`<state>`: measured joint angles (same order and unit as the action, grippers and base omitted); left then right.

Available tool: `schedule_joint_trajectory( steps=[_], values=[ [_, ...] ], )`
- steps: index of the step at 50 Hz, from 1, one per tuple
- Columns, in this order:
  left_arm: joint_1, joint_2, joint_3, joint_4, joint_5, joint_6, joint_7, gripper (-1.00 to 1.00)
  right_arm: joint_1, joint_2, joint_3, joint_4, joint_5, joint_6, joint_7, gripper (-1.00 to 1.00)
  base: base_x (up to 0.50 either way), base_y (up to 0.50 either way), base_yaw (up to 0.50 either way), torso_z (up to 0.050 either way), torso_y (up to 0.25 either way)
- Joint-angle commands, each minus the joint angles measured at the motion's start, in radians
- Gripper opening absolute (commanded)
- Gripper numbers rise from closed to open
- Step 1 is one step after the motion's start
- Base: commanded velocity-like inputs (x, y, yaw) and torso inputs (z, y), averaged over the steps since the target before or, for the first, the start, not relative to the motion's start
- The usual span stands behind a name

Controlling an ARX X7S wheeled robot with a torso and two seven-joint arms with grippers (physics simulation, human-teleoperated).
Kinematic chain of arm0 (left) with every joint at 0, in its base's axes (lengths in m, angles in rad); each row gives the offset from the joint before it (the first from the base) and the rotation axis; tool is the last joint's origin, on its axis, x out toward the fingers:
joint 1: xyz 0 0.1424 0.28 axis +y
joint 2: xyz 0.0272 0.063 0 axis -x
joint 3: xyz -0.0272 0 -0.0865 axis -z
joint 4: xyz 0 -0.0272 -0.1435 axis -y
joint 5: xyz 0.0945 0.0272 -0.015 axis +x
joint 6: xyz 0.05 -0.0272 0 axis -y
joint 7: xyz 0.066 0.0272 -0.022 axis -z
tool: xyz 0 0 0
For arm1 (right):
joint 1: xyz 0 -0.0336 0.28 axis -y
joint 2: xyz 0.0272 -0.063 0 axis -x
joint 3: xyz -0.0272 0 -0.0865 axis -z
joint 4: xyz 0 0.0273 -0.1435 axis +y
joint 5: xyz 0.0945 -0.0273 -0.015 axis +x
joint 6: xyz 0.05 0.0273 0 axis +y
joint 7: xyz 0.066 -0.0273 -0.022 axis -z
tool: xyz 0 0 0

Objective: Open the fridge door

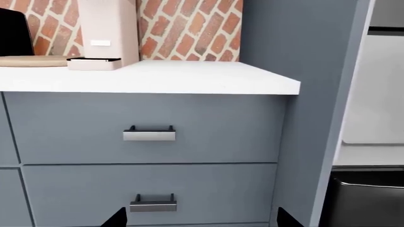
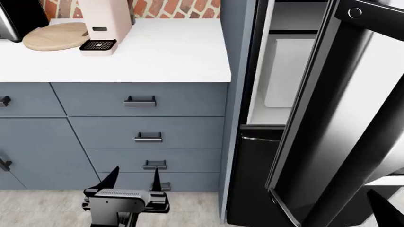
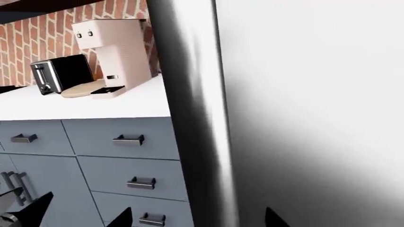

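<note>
Glossy grey steel fills the right of the head view: the fridge door (image 2: 353, 123) already stands swung out toward the robot, its free edge and long bar handle (image 2: 303, 109) angled into the room. Behind that edge the white interior (image 2: 281, 71) shows, so I judge the task largely done, with only more swing left to add. The right wrist view is more than half door panel (image 3: 303, 109), which puts that arm close against the face, likely because it has been guiding the door. Of the right gripper (image 2: 385, 208) only a dark finger tip pokes up at the lower right corner of the head view, just beside the door's bottom corner; I cannot tell whether it is open or closed, or whether it touches the steel.

Below the opening sits the black lower drawer front (image 2: 252, 175), still flush.

Left of the fridge a blue-grey side panel (image 2: 235, 94) divides it from the cabinet drawers (image 2: 145, 132) under the white counter (image 2: 158, 52), where a pink coffee machine (image 2: 104, 23) and a wooden board (image 2: 54, 35) stand far from any motion.

The left gripper (image 2: 134, 182) hangs low before the drawers, jaws parted and empty, well apart from the door, apparently parked out of its arc. Free floor lies near and left; the door's own edge is the main thing crowding the right side.
</note>
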<state>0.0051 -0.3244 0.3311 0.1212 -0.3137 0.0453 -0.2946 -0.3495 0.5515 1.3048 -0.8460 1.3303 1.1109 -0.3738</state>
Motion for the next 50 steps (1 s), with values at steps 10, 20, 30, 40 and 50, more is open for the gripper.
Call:
schedule_joint_trajectory(
  steps=[10, 20, 30, 40, 50],
  values=[
    [0.007, -0.007, 0.006, 0.015, -0.004, 0.0, -0.006, 1.0, -0.156, -0.089, 0.222, -0.13, 0.149, -0.055, -0.12, 1.0, 0.0, 0.0, 0.0, 0.0, 0.0],
    [0.011, -0.012, 0.005, 0.026, -0.009, -0.001, -0.009, 1.0, -0.165, -0.057, 0.315, -0.201, 0.333, -0.041, -0.045, 1.0, 0.0, 0.0, 0.0, 0.0, 0.0],
    [0.011, -0.016, 0.004, 0.031, -0.015, -0.003, -0.012, 1.0, 0.135, 0.012, 0.212, -0.191, 0.564, 0.225, 0.254, 1.0, 0.0, 0.0, 0.0, 0.0, 0.0],
    [0.01, -0.019, 0.003, 0.035, -0.022, -0.005, -0.015, 1.0, 0.265, 0.079, -0.13, -0.141, 0.537, 0.172, 0.468, 1.0, 0.0, 0.0, 0.0, 0.0, 0.0],
    [0.007, -0.022, 0.001, 0.034, -0.029, -0.006, -0.015, 1.0, 0.427, 0.168, -0.467, -0.079, 0.55, 0.072, 0.67, 1.0, 0.0, 0.0, 0.0, 0.0, 0.0]
  ],
)
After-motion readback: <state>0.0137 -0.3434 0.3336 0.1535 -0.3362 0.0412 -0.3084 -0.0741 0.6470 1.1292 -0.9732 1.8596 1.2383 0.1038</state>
